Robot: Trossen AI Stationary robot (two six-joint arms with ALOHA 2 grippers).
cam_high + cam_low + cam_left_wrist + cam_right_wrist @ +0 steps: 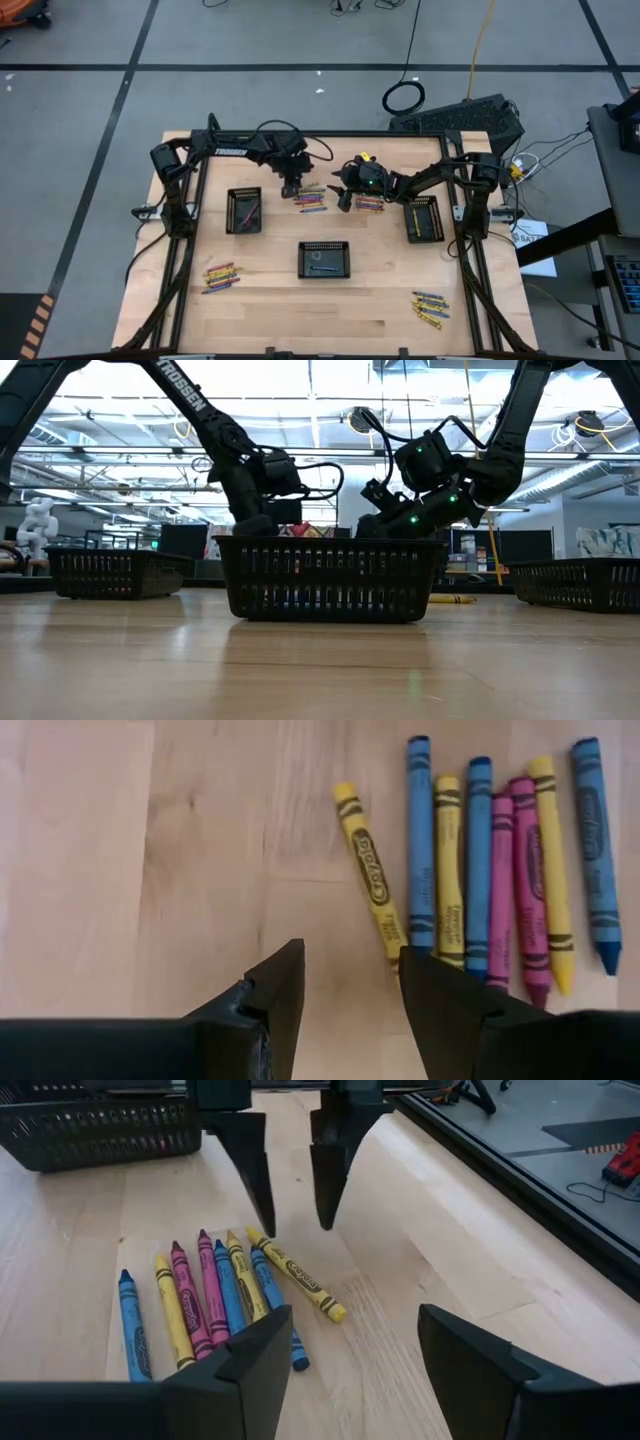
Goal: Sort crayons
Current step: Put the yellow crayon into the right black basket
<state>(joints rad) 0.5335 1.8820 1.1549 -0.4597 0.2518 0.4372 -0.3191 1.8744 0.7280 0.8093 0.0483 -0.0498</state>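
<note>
Left wrist view shows eight crayons (480,870) lying side by side on the bare tabletop (130,870) just ahead of the left gripper (350,985): three blue, three yellow, two pink. The outermost yellow crayon (370,880) lies tilted away from the others, its lower end just beside one of the fingers (440,990). These fingers stand spread with bare wood between them, pinching nothing, tips pointing down at the tabletop close to that crayon.

In the right wrist view the same eight crayons lie just beyond the right gripper (350,1350), nearer to one finger (260,1345) than to the other. Its fingers are spread wide and empty. The left gripper hangs straight down on the far side of the crayons, facing the right one.

From the high view, the left arm (250,148) reaches in from the far left corner and the right arm (430,178) from the far right, both bent toward the middle of the far half. Four crayon clusters show: two near the grippers, one (221,277) at the near left, one (431,308) at the near right. Three black trays (324,259) sit on the tabletop.
</note>
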